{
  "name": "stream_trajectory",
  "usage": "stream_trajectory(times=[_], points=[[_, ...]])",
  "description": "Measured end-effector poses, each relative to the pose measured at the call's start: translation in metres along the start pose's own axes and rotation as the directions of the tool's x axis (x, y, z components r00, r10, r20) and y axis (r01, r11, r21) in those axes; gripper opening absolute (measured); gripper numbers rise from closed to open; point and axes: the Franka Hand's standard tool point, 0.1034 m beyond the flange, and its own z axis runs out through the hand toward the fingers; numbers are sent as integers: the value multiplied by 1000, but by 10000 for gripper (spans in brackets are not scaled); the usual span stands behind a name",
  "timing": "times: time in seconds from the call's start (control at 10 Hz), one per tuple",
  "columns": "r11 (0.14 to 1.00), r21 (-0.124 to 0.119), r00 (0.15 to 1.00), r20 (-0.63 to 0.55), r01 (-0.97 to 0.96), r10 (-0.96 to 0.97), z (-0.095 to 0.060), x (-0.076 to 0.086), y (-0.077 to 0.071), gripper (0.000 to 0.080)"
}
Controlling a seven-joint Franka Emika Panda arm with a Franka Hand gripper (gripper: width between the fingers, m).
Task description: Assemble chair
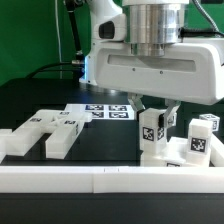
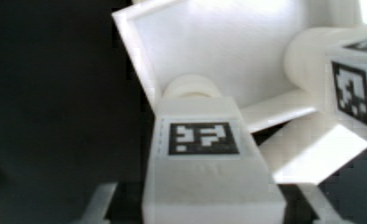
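Chair parts (image 1: 62, 135) are mostly loose, so the assembly looks to be at an early stage. In the exterior view two white bars (image 1: 30, 138) lie on the dark surface (image 1: 30, 100) at about nine o'clock from the gripper (image 1: 153, 122), well apart from it, and a crossbar joins them to each other.

The gripper is partly closed on a short upright leg (image 1: 151, 138) with a square tag on its face; its fingers press the leg from both sides, and the wrist view shows the same leg (image 2: 201, 150) between them. At about five o'clock of the leg lies a flat slab (image 1: 185, 152), probably the seat; whether the leg's lower end touches the slab or hangs just over it, I cannot tell. One more tagged block (image 1: 205, 128) stands at three o'clock from the gripper, on the slab.

The marker board (image 1: 105, 110) lies flat at ten o'clock, further back; the long rail (image 1: 90, 182) runs along the front, at six o'clock.

By my judgement the step in hand is to fit this leg to the slab; the bars are left to join.
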Motion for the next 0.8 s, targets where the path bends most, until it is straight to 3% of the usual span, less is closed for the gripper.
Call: stream_trajectory(times=[0.5, 0.7, 0.8], points=[[924, 15, 924, 3, -383, 383, 1, 1, -2, 291], [822, 43, 823, 15, -568, 568, 1, 2, -5, 291], [779, 46, 780, 22, -625, 625, 1, 2, -6, 291]])
